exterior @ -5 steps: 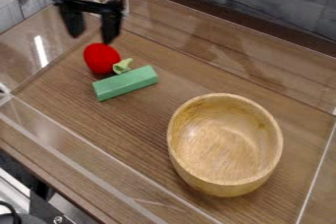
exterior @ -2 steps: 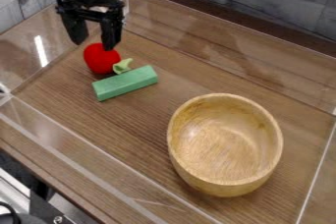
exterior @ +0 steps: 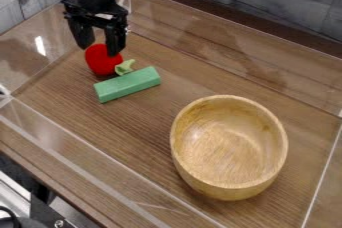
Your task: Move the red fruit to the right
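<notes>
The red fruit (exterior: 102,62) is small, round and matte, with a light-green stem (exterior: 126,69) on its right side, and it rests on the wooden table at the upper left. My black gripper (exterior: 100,40) points straight down just above and behind the fruit. Its jaws stand open, one finger on each side of the fruit's top, and nothing is held. The fingers hide the fruit's upper edge.
A green rectangular block (exterior: 127,84) lies right next to the fruit, at its lower right. A large wooden bowl (exterior: 229,144) sits at the lower right. Transparent walls (exterior: 40,47) ring the table.
The gripper has come down and slightly right onto the fruit, still open. The fruit, block and bowl have stayed in place.
</notes>
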You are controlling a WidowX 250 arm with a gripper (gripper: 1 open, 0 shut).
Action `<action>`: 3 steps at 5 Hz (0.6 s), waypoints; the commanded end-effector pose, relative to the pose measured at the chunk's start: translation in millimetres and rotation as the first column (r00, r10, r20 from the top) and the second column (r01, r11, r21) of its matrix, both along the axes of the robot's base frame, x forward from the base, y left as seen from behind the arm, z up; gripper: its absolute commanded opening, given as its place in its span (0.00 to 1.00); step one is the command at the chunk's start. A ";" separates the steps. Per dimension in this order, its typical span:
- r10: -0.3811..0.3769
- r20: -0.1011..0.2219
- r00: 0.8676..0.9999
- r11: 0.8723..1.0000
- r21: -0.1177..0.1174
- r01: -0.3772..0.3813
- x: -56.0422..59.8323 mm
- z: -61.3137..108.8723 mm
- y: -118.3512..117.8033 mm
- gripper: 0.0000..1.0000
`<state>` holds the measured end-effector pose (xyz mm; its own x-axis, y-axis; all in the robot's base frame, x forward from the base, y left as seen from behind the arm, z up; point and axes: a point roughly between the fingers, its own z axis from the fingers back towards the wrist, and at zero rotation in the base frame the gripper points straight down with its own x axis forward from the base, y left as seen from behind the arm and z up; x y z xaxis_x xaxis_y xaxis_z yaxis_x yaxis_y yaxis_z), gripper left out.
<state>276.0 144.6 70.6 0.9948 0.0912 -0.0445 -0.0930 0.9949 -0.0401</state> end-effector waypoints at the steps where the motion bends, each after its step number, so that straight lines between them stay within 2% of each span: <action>1: -0.032 0.062 0.998 0.998 0.048 0.029 17.8 15.7 15.9 1.00; 3: 0.102 0.069 0.992 0.992 0.066 -0.107 36.3 -11.5 33.9 1.00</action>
